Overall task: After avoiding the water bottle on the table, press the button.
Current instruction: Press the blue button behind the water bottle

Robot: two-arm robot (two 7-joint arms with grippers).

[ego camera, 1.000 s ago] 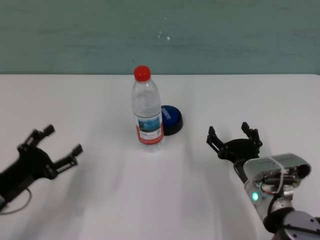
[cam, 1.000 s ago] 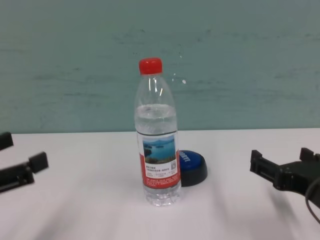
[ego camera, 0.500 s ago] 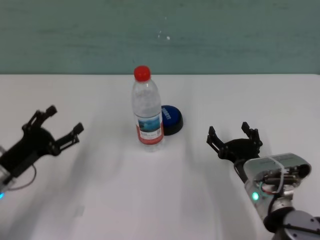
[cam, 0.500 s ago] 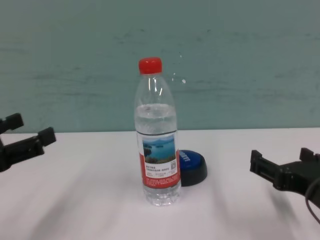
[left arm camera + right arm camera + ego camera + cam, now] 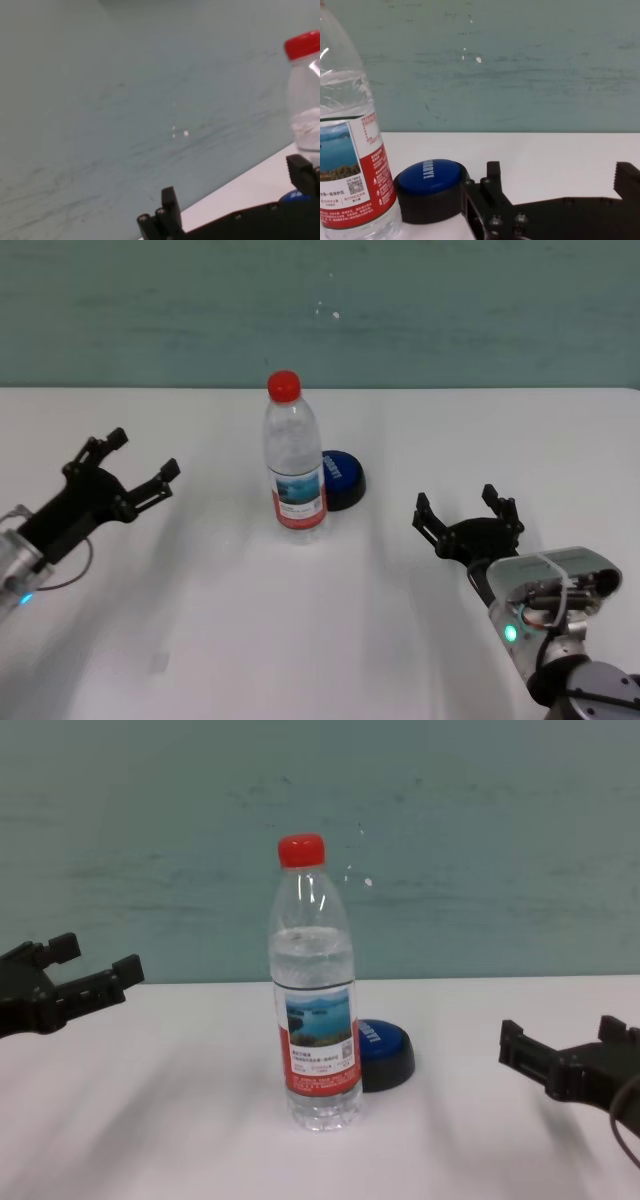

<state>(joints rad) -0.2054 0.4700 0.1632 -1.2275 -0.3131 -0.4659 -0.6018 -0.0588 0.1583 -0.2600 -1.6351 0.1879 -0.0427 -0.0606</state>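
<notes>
A: Where do the task's things stand?

B: The water bottle (image 5: pixel 296 462) stands upright near the middle of the white counter (image 5: pixel 320 640), red cap on; the button (image 5: pixel 341 478) sits just behind it and toward the robot's right, its blue dome partly hidden by the bottle in the chest view; whether the two touch cannot be told.

A: And the left tool?

B: The left tool (image 5: pixel 125 468) hangs above the counter well to the left of the bottle, fingers spread wide, nothing between them; its wrist view looks past its own fingers at the bottle's red cap.

A: The right one?

B: The right tool (image 5: pixel 467 514) sits low over the counter on the right, well apart from the button, fingers also spread wide and empty; a green light (image 5: pixel 510 633) glows on its arm.
</notes>
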